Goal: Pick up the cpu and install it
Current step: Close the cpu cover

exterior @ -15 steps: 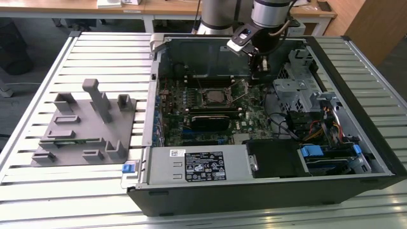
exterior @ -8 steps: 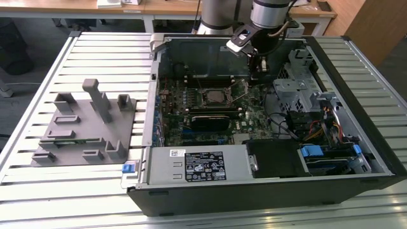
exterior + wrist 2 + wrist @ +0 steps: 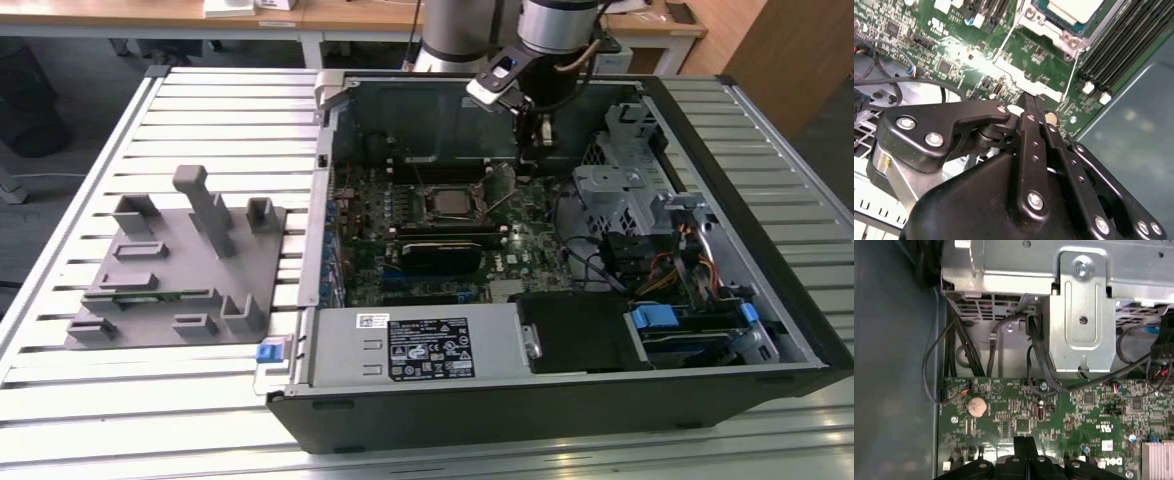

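The cpu (image 3: 450, 203) lies flat in the socket on the green motherboard (image 3: 527, 240), inside the open computer case. In the second wrist view the cpu (image 3: 1074, 7) shows a pale shiny top inside the metal socket frame (image 3: 1046, 35). My gripper (image 3: 541, 138) hangs above the board, toward the back wall of the case and on the exterior view's right of the socket. Its black fingers (image 3: 1033, 107) are pressed together with nothing between them, and they look the same in the first wrist view (image 3: 1025, 447). The gripper is shut and apart from the cpu.
A grey fixture plate with blocks (image 3: 187, 260) lies on the slatted table at the exterior view's left. Inside the case are the power supply (image 3: 414, 345), a metal drive cage (image 3: 1081, 315) with black cables (image 3: 994, 340), black memory slots (image 3: 1124, 45) and a coin battery (image 3: 977, 406).
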`<action>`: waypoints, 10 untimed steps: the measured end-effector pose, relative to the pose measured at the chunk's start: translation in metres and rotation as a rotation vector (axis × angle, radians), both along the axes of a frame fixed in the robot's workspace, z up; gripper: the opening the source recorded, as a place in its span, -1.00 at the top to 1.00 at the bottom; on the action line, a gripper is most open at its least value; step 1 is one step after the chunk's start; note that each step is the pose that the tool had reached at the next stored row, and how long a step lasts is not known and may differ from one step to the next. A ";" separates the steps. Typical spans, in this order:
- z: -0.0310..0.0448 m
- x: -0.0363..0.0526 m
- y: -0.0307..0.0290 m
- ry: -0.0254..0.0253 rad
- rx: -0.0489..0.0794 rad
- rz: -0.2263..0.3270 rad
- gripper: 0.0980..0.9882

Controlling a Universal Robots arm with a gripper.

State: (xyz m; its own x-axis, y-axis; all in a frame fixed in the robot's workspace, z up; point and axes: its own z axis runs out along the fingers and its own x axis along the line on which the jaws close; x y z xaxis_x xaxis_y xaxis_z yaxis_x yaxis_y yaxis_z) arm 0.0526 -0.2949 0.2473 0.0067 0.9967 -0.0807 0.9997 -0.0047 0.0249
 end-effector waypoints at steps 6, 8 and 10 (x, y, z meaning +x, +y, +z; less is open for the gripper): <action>0.0001 -0.0194 -0.0001 0.0000 0.000 0.000 0.95; -0.0001 -0.0261 -0.0001 0.0000 0.000 0.000 0.95; -0.0009 -0.0314 -0.0001 -0.0001 0.000 0.000 0.95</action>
State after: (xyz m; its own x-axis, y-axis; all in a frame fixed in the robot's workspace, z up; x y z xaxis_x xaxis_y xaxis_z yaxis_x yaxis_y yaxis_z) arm 0.0212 -0.2950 0.2464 0.0067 0.9967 -0.0808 0.9997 -0.0047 0.0250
